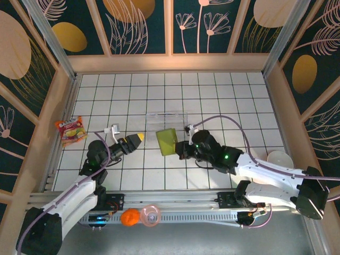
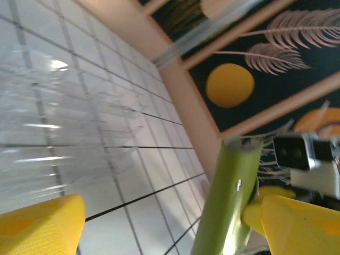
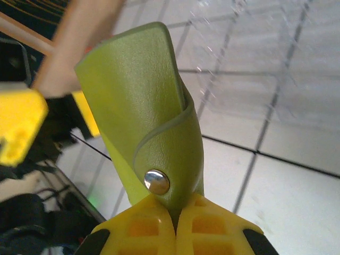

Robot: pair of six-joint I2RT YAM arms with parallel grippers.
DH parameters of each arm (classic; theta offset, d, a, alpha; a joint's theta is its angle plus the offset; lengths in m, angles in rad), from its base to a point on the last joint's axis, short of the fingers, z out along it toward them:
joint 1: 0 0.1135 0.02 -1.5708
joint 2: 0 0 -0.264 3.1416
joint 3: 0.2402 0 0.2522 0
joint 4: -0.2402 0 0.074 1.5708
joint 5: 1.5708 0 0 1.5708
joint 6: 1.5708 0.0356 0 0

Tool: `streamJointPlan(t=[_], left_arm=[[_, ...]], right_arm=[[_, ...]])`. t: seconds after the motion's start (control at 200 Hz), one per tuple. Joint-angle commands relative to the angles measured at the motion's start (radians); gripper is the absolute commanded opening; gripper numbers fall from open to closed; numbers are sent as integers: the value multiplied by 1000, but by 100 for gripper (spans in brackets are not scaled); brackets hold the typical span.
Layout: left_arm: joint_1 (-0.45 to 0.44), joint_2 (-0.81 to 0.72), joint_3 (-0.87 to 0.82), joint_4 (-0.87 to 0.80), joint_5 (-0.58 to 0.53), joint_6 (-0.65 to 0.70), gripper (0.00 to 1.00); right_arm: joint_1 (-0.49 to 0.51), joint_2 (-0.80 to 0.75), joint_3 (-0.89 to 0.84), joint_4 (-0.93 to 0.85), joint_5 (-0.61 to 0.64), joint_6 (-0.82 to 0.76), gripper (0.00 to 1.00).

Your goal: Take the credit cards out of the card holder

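1. Grip – your right gripper (image 1: 183, 149) is clamped shut on the card holder (image 1: 167, 141), pinching its lower edge just below the metal snap stud (image 3: 156, 181).
2. Card holder is folded, olive-green, and stands up from the R fingers. It's mid-table, on the near side of the clear tray (image 1: 167, 117).
3. Your left gripper (image 1: 137, 138) has its jaws wide and nothing in them. It points at the holder from the left – near it, but apart in the top view.
4. L wrist cam: the holder shows edge-on, close to one yellow finger (image 2: 300, 223). Can't tell if they touch.
5. Snack packet (image 1: 71, 131) lies by the left wall, and a white bowl (image 1: 280, 158) sits far right.
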Motion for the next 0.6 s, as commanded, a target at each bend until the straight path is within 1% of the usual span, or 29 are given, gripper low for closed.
streamJointPlan(t=[0.0,0.14,0.235,0.315,0.43,0.595], left_arm=[[-42,19,14,192,25,25,83],[-88,40,21,274,39,43,82],[-117,47,37,275,34,72,81],[-131,60,57,250,26,92,77],[-152,94,68,266,37,97,66],[-201,135,83,293,27,104,45]], right_arm=[[-18,19,48,131,-64,-8,0],[-19,69,79,164,-146,-18,0],[-20,88,85,188,-187,-15,0],[-20,93,88,204,-212,-24,0],[-21,107,95,202,-221,-34,0],[-35,125,102,188,-214,-38,0]])
